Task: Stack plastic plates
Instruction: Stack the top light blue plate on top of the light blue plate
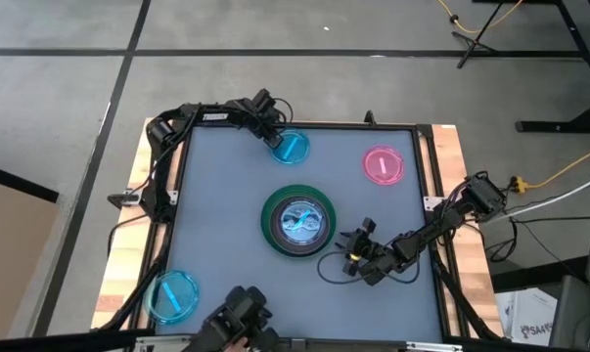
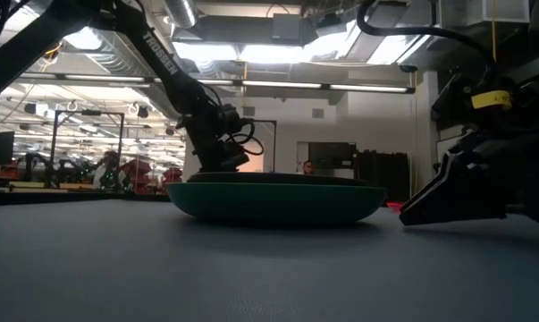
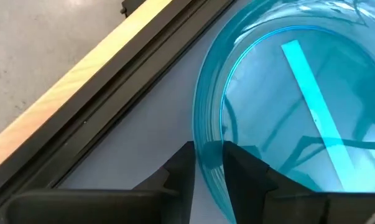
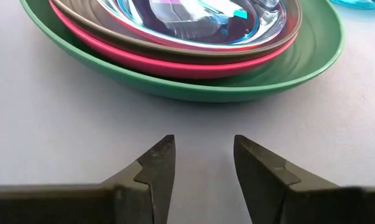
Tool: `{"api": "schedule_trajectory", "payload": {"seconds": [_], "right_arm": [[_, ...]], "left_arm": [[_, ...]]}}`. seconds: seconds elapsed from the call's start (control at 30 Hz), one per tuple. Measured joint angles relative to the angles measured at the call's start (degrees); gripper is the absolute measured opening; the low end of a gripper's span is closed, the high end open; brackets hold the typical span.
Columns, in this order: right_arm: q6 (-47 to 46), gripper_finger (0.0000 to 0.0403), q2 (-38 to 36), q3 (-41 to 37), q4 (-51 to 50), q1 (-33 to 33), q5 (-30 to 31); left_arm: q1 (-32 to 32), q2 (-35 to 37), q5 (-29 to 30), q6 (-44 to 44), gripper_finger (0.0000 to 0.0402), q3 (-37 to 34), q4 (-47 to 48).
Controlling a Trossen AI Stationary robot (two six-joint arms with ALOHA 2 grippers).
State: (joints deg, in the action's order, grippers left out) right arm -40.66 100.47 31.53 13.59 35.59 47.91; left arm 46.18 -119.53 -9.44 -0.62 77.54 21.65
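A stack (image 1: 297, 221) sits mid-table: a large dark green plate (image 4: 249, 84) holding a hot-pink plate (image 4: 175, 62), a dark grey one and a translucent one on top. One small blue plate (image 1: 291, 147) lies near the far edge, with my left gripper (image 1: 275, 138) at its rim. A small pink plate (image 1: 384, 164) lies far right, and another blue plate (image 1: 173, 295) near left. My right gripper (image 4: 204, 165) is open just above the table, right of the stack, pointing at it and touching nothing. My left gripper is closing on the far blue plate's rim (image 3: 207, 163), on the side toward the table's far-left corner. One finger (image 3: 243, 168) is inside the dish and the other (image 3: 180, 173) outside. Whether the plate is lifted off the table, I cannot tell.
A raised dark frame (image 3: 143, 68) and a wooden border run just beyond the far blue plate. A cable loop (image 1: 336, 271) lies on the table by my right gripper. Part of another dark arm reaches in at the near edge. People show in the room behind.
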Motion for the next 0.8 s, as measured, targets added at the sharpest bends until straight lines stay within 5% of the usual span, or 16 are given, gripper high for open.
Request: {"api": "schedule_trajectory", "payload": {"seconds": [0.23,0.8], "right_arm": [[0.0,0.0159,0.0,0.0,0.1,0.0,-0.2],[0.4,0.0159,0.0,2.2,-0.1,5.7,-0.7]], "left_arm": [[-0.5,0.0,-0.4,1.3,0.0008,-0.1,-0.5],[-6.0,17.3,1.3,0.5,0.0001,-0.3,5.9]]}}
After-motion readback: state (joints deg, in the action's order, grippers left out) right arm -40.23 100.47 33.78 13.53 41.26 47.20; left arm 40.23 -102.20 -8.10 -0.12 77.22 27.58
